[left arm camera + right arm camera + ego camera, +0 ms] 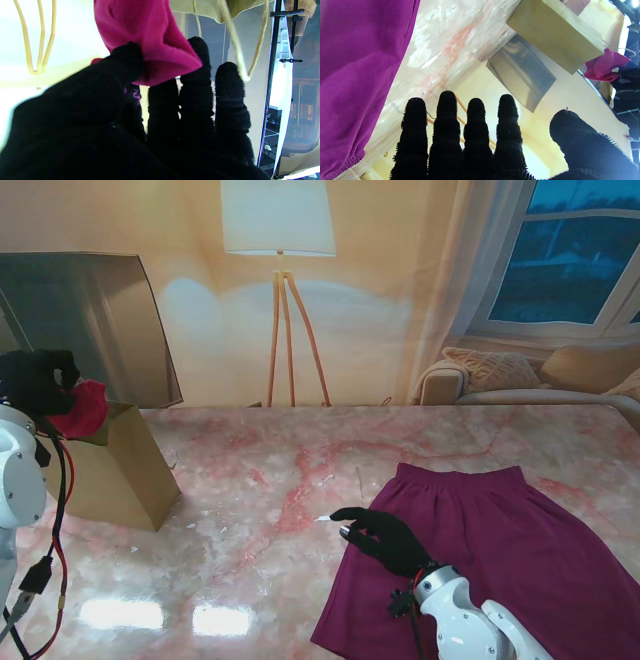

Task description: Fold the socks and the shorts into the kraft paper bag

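A kraft paper bag (120, 470) stands open at the table's left. My black-gloved left hand (38, 380) is above its mouth, shut on a bright pink-red sock (82, 408) that hangs at the opening. The left wrist view shows the sock (147, 37) pinched between thumb and fingers, with the bag's cord handles (237, 50) beside it. The purple shorts (500, 560) lie flat on the table at the right. My right hand (385, 538) hovers open at their left edge, fingers straight. The right wrist view shows the shorts (357, 62), the bag (555, 32) and the sock (605, 66).
The table is pink-veined marble (290, 480). A dark panel (90, 320) leans behind the bag. A floor lamp (280, 280) and a sofa (530, 375) stand beyond the far edge. Red and black cables (55, 520) hang from my left arm.
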Controlling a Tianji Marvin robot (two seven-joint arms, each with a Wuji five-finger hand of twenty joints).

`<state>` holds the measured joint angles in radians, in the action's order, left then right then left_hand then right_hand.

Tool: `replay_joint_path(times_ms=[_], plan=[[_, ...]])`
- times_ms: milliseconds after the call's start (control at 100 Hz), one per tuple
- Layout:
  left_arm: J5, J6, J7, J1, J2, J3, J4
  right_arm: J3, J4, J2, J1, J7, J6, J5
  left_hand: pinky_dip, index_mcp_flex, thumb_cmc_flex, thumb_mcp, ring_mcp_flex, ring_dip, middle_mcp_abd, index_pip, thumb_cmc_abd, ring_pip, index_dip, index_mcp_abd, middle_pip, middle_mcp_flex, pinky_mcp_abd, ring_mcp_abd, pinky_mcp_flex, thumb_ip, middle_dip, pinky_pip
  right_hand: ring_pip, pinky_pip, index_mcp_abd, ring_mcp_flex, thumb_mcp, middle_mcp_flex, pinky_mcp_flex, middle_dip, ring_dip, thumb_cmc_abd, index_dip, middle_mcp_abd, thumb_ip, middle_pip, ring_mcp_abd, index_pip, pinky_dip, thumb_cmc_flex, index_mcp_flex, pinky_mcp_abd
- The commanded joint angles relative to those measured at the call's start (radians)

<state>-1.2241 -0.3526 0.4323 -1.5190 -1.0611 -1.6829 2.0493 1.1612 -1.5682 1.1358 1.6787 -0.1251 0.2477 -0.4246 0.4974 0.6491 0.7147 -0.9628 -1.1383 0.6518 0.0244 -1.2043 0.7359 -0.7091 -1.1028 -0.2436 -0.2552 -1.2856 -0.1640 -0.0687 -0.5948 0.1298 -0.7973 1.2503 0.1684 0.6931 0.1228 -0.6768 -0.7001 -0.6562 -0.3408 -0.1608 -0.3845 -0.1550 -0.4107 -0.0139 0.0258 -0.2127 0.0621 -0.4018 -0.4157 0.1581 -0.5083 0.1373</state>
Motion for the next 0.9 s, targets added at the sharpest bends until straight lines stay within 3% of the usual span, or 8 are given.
replay_joint_path(times_ms=[0, 190, 520, 780, 850, 890], plan=[[0.001, 0.007, 0.007, 0.003, 0.007, 0.001, -0.014, -0.006, -0.002, 0.003, 0.003, 0.003, 0.0, -0.001, 0.019, 0.028, 0.036, -0.059, -0.027, 0.012, 0.05, -0.05, 0.005, -0.019, -0.021, -0.013, 0.017, -0.033, 0.003, -0.005, 0.002, 0.007, -0.016, 0.02, 0.022, 0.028, 0.027, -0.013, 0.031, -0.012, -0.004, -0.009, -0.023, 0.013, -0.006, -0.001, -0.04, -0.009, 0.008, -0.004, -0.042, 0.011, 0.02, 0.002], [-0.039, 0.027, 0.052, 0.003, 0.009, 0.004, -0.02, -0.009, 0.0, 0.004, 0.002, 0.002, -0.001, 0.001, 0.022, 0.028, 0.034, -0.059, -0.028, 0.011, 0.052, -0.049, 0.005, -0.021, -0.021, -0.013, 0.018, -0.035, 0.0, -0.001, 0.006, 0.006, -0.014, 0.022, 0.021, 0.028, 0.026, -0.013, 0.031, -0.012, -0.004, -0.009, -0.023, 0.014, -0.006, -0.001, -0.04, -0.009, 0.006, -0.004, -0.042, 0.011, 0.02, 0.001], [-0.067, 0.073, 0.048, 0.002, 0.013, 0.013, -0.067, -0.008, 0.006, 0.004, 0.003, -0.001, 0.005, 0.004, 0.024, 0.029, 0.036, -0.042, -0.023, 0.007, 0.05, -0.044, -0.006, -0.018, -0.019, -0.016, 0.028, -0.035, -0.008, -0.002, 0.013, 0.012, 0.003, 0.023, 0.022, 0.028, 0.027, -0.014, 0.031, -0.012, -0.004, -0.009, -0.023, 0.013, -0.006, 0.0, -0.04, -0.009, 0.007, -0.004, -0.042, 0.011, 0.021, 0.002], [-0.081, 0.103, 0.05, 0.016, 0.016, 0.029, -0.099, -0.011, 0.013, 0.005, 0.002, -0.001, 0.008, 0.004, 0.026, 0.023, 0.049, 0.046, -0.004, 0.004, 0.03, -0.001, 0.002, -0.01, 0.004, -0.025, 0.052, -0.04, -0.014, 0.009, 0.027, 0.043, 0.056, 0.014, 0.021, 0.028, 0.027, -0.012, 0.031, -0.013, -0.004, -0.01, -0.023, 0.013, -0.006, -0.002, -0.04, -0.01, 0.007, -0.004, -0.042, 0.011, 0.019, 0.001], [-0.085, 0.103, 0.056, 0.016, 0.016, 0.031, -0.101, -0.01, 0.014, 0.005, 0.002, -0.002, 0.009, 0.004, 0.027, 0.002, 0.026, 0.094, 0.024, 0.003, 0.01, 0.043, 0.016, 0.005, 0.05, 0.003, 0.053, -0.017, -0.021, 0.005, 0.053, 0.068, 0.07, -0.001, 0.022, 0.028, 0.028, -0.013, 0.031, -0.013, -0.004, -0.01, -0.023, 0.013, -0.006, -0.001, -0.04, -0.01, 0.007, -0.005, -0.042, 0.011, 0.019, 0.001], [-0.088, 0.102, 0.057, 0.014, 0.016, 0.031, -0.1, -0.01, 0.015, 0.005, 0.002, -0.003, 0.009, 0.004, 0.036, -0.017, 0.002, 0.09, 0.042, 0.006, -0.006, 0.067, 0.01, 0.019, 0.089, 0.02, 0.002, 0.028, -0.022, 0.001, 0.067, 0.072, 0.112, -0.015, 0.022, 0.028, 0.028, -0.014, 0.031, -0.012, -0.005, -0.01, -0.023, 0.012, -0.006, -0.001, -0.04, -0.01, 0.007, -0.005, -0.042, 0.011, 0.019, 0.002]])
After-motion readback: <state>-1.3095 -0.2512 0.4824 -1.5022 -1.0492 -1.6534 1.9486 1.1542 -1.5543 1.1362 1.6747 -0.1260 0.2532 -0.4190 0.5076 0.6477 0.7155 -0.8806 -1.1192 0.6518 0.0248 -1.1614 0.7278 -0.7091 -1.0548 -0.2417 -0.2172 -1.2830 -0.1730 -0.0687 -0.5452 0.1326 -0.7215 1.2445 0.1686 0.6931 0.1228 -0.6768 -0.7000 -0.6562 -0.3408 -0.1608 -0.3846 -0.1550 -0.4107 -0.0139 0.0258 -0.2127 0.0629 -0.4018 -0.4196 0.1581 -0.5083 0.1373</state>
